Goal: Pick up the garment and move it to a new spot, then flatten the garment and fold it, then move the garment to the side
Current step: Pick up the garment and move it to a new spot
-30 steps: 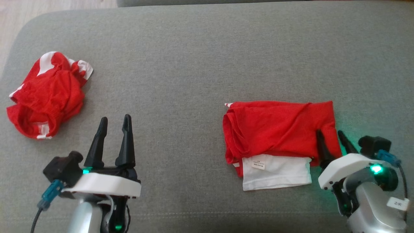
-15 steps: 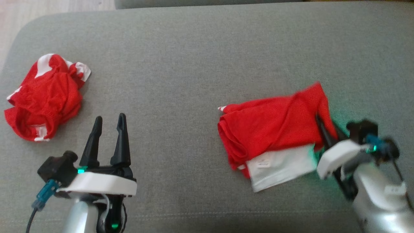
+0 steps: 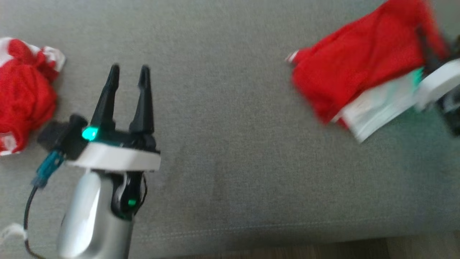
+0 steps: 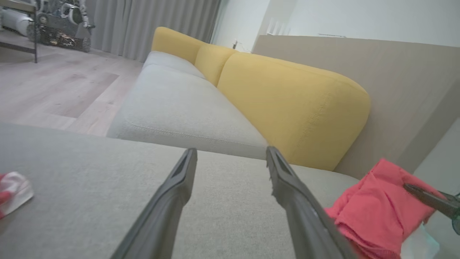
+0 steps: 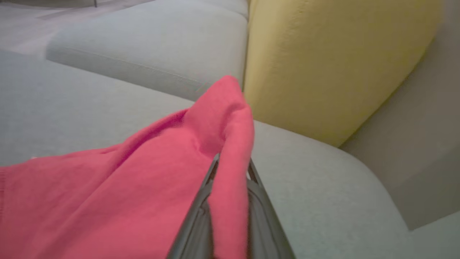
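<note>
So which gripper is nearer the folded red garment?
Right. The right gripper is clamped on the folded red garment; the left gripper hangs open, apart, off to its left.

This looks like a home living room. A long grey upholstered sofa (image 4: 172, 104) with plump yellow back cushions (image 4: 287, 100) stands on a pale wood-plank floor (image 4: 46, 82). Full-length grey curtains (image 4: 143, 25) hang beyond it, beside plain light walls (image 4: 359, 18).

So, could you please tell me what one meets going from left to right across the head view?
crumpled red garment → left gripper → folded red garment
</note>
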{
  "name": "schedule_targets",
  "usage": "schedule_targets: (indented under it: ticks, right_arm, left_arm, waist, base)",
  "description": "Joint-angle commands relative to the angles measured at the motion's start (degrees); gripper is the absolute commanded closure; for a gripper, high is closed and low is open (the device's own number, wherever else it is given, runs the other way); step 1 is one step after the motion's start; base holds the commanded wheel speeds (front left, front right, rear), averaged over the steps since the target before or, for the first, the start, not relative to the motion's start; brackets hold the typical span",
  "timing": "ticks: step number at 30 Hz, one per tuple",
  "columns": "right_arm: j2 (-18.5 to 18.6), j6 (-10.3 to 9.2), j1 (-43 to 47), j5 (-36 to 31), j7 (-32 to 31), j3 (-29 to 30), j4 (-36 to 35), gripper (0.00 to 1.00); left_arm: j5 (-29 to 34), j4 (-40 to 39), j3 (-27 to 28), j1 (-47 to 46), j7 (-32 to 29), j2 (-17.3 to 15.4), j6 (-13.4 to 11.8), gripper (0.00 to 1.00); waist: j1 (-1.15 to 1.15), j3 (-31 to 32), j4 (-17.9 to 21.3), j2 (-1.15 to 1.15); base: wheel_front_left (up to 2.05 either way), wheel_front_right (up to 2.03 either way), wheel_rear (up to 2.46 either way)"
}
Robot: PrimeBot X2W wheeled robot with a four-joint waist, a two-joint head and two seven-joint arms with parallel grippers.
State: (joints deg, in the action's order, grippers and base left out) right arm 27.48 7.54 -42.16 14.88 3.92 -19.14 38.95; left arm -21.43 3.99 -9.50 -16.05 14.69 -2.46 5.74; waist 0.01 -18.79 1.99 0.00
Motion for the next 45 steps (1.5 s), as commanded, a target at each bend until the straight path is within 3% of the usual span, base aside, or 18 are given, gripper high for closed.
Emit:
schedule_targets:
  ticks: [1, 8, 17, 18, 19, 20, 30, 36, 45]
  right_arm:
    - [2.5, -0.05, -2.3, 1.1, -0.4, 1.1, -0.6, 1.0]
    - [5.6, -0.05, -7.9, 3.2, -1.3, 8.3, 5.5, 1.0]
    - [3.1, -0.05, -11.9, 1.5, -0.7, 14.3, 11.3, 1.0]
    - [2.8, -0.05, -12.0, 1.7, -0.8, 15.4, 12.0, 0.96]
    - [2.8, -0.05, -12.0, 0.8, -0.5, 16.1, 12.6, 0.27]
    - [2.6, -0.05, -12.0, 0.1, -0.4, 16.7, 13.0, 0.0]
    - [0.0, -0.05, -11.9, -2.9, 1.8, 18.8, 13.2, 0.0]
    - [-4.2, -0.05, -10.7, -2.7, 3.5, 15.8, 9.8, 0.0]
    - [-13.4, -0.05, 2.2, 1.8, 8.4, 8.3, -3.0, 0.0]
  left_arm:
    - [0.9, -1.4, 0.9, -2.9, 0.3, -0.4, 0.5, 0.0]
    - [2.0, -0.4, 0.3, -8.2, 0.3, -0.4, 1.3, 0.0]
    - [1.9, 0.0, 0.1, -9.5, 0.3, -0.4, 1.6, 0.0]
    - [1.8, 0.0, 0.1, -9.3, 0.3, -0.4, 1.7, 0.0]
    - [1.6, 0.1, 0.3, -9.2, 0.3, -0.4, 1.7, 0.0]
    - [1.2, 0.2, 0.5, -9.0, 0.3, -0.4, 1.7, 0.0]
    - [-0.6, 1.0, 2.8, -6.5, 0.3, -0.4, 1.7, 0.0]
    - [-1.9, 0.8, 4.0, -4.8, 0.3, -0.4, 1.5, 0.0]
    - [-4.4, 0.2, 5.2, 2.3, 0.3, -0.4, -0.5, 0.0]
  waist:
    - [-0.01, -2.8, 1.3, 0.0]
    - [-0.01, -6.3, 2.7, 0.0]
    - [-0.01, -7.5, 3.8, 0.0]
    - [-0.01, -7.4, 3.8, 0.0]
    - [-0.01, -7.3, 3.7, 0.0]
    - [-0.01, -7.2, 3.6, 0.0]
    - [-0.01, -3.5, 2.9, 0.0]
    - [-0.01, 0.2, 2.4, 0.0]
    - [-0.01, 9.2, -0.1, 0.0]
  base:
    - [0.0, 0.0, 0.0]
    - [0.0, 0.0, 0.0]
    - [0.0, 0.0, 0.0]
    - [0.0, 0.0, 0.0]
    - [0.0, 0.0, 0.0]
    - [0.0, 0.0, 0.0]
    - [0.0, 0.0, 0.0]
    - [0.0, 0.0, 0.0]
    - [0.0, 0.0, 0.0]
